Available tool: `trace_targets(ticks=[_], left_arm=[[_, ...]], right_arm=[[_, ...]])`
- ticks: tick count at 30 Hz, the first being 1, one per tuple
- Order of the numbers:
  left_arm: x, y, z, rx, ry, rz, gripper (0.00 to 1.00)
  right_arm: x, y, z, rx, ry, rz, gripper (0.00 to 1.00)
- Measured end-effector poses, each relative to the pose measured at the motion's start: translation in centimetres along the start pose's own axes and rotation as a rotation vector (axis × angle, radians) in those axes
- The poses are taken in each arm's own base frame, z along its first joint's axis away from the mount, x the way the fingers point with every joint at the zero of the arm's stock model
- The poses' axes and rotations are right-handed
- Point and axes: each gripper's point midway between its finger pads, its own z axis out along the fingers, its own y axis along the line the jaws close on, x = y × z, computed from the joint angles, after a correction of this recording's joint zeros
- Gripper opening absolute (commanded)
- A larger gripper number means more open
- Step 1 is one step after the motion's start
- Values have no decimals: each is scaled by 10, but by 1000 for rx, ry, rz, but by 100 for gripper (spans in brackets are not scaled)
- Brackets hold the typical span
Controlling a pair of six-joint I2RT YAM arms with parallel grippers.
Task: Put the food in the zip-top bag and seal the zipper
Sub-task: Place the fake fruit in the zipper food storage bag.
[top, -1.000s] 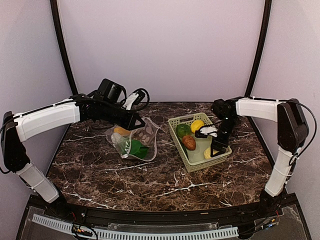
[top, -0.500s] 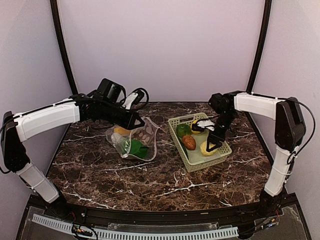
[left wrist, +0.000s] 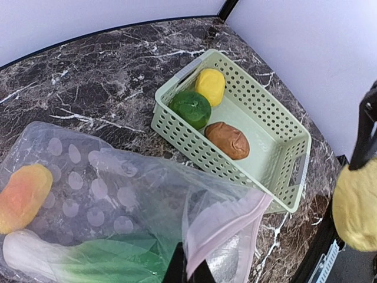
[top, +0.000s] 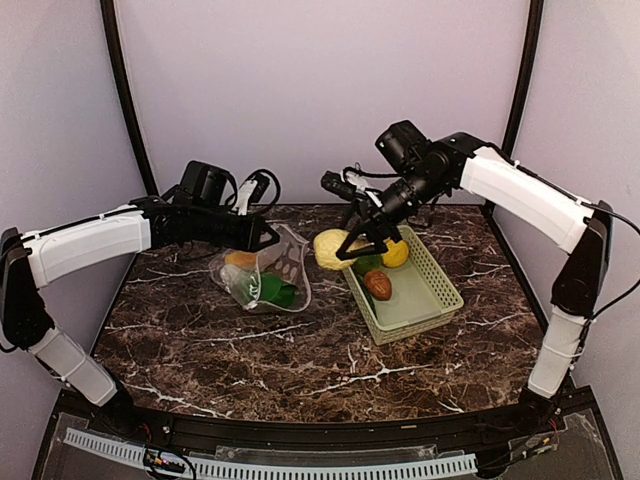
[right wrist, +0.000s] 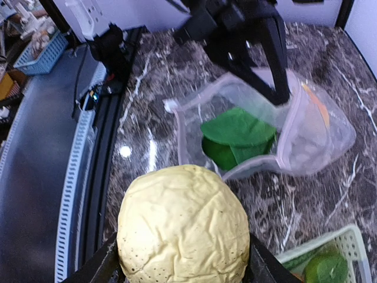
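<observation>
Currently: 1 pale yellow piece (top: 328, 250), clamped between the right gripper (top: 342, 246) jaws, aloft between basket (top: 425, 318) and zip-top bag (top: 262, 285). Bag long axis 9-to-3, mouth facing 3 o'clock. Left gripper (top: 272, 241) pinched tight on the zipper (left wrist: 227, 227).

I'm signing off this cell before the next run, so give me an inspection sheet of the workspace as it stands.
Surface: dark marbled table, no spills seen.
Job's things: zip-top bag open-mouthed, holding bok choy and orange-yellow piece; pink zipper unsealed; lemon, green pepper and red-brown piece in the green basket; pale yellow piece in the air between basket and bag.
Clutter: nothing seen beyond the basket.
Jaws: left jaws shut on the bag's mouth edge; right jaws shut on the pale yellow piece.
Cables: black loops at the left wrist.
Surroundings: pale walls, black frame posts.
</observation>
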Motion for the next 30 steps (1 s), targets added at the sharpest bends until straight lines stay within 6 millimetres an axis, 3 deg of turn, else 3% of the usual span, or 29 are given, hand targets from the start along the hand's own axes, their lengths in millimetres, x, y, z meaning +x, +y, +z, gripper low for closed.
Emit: trace_targets(ticks=[2,6,12,16,26,30], left_arm=[[-8,1,-1,4,-35,-30,1],[-29,-2,-3,25,-119,-105,1],[-53,-10,-7,76,-212,-201,1],[-61,-16,-8,114,-243,-210,1],[-49,-16,-1,178,-244,-231,1],[-48,-7,-1,203,-251,-283,1]], right_arm=[[-27,4,1,-35,-72,-3,45],[-54,-5,12,-101,-155,43,45],[-42,-27,45,-129,-123,165,45],[-33,-48,61,-57,-82,227,45],[-38,-99,79,239,-22,265,48],[-39,-117,94,296,-13,268,58]])
